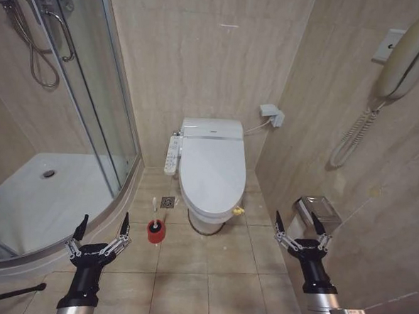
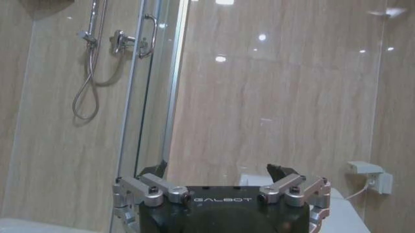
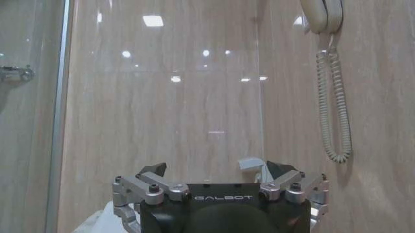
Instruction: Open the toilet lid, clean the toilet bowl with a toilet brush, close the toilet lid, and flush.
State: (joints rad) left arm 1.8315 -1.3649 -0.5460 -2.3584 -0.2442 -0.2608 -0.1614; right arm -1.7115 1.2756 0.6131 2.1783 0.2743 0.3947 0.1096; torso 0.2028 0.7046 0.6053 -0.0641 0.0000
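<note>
Both arms reach forward from the low edge of the head view, forearms nearly upright in the picture and the fingers pointing ahead toward the back wall. The left gripper [image 1: 103, 230] stands at about 7 o'clock, above the curved rim of the shower tray [image 1: 50, 197], with its two fingers spread wide and nothing between them. The right gripper [image 1: 300, 226] stands at about 4 o'clock, close to the side wall and just in front of a metal paper holder [image 1: 318, 212]; its fingers are also spread apart and empty.

The toilet lid [image 1: 212, 168] is down, lying flat over the bowl, at the centre of the view against the back wall. The toilet brush [image 1: 156, 218] stands upright in its red holder [image 1: 156, 231] on the tiled floor [image 1: 209, 278], at about 7 o'clock from the toilet and between the toilet and the left gripper, touching neither.

The room is narrow, with beige tiles. A glass shower door [image 1: 92, 93] is at 10 o'clock, and a wall telephone [image 1: 408, 55] with a coiled cord hangs at 2 o'clock.
</note>
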